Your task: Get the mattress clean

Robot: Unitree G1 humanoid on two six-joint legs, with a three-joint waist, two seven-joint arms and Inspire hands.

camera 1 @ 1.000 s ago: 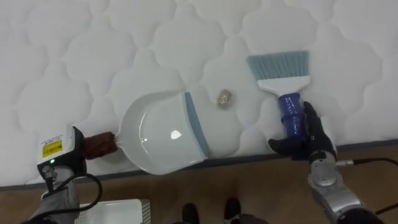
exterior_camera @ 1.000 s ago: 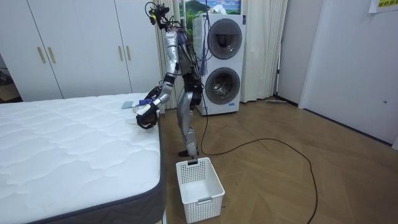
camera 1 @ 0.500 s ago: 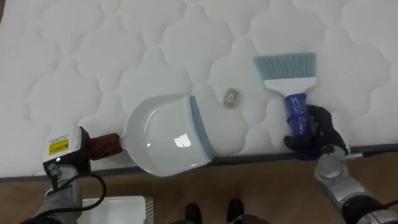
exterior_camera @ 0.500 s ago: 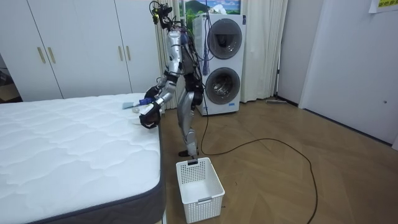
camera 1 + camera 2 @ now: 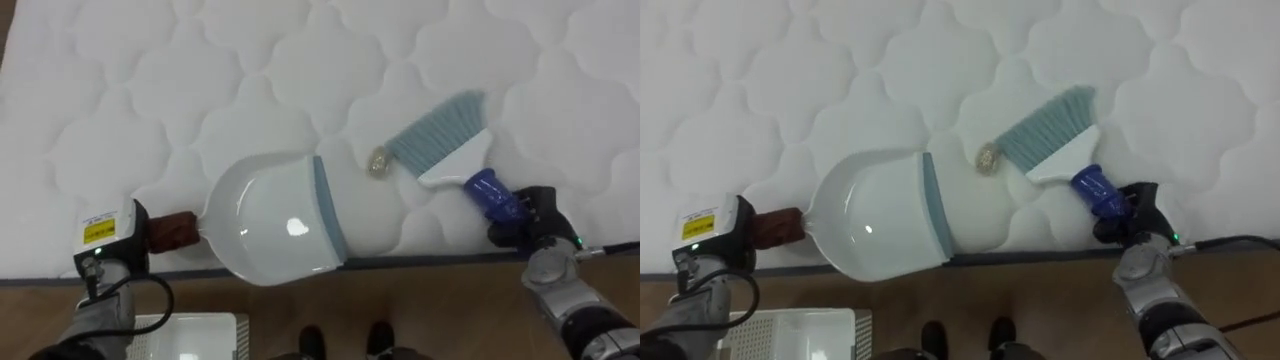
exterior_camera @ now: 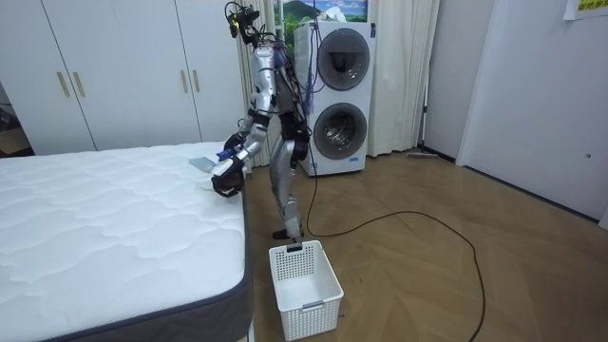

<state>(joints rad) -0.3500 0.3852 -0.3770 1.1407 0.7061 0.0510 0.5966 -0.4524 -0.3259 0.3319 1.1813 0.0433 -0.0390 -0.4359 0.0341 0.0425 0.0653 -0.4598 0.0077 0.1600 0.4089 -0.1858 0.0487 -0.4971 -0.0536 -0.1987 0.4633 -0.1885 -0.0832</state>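
Note:
A white dustpan with a grey-blue lip lies on the quilted mattress near its front edge, mouth facing right. My left hand is shut on its brown handle. A small crumpled scrap sits just right of the lip. The hand brush lies tilted, and its pale blue bristles touch the scrap. My right hand is curled round the brush's blue handle at the mattress edge. In the room view I stand at the bed's side, bent over it.
The mattress's dark edge runs along the bottom, with wooden floor below. A white basket stands on the floor by my feet, and its rim is at lower left. Stacked washing machines stand behind me.
My right hand has closed round the brush handle and swung the brush left, so the bristles now tilt onto the scrap. The dustpan stays put; the view shifted a little.

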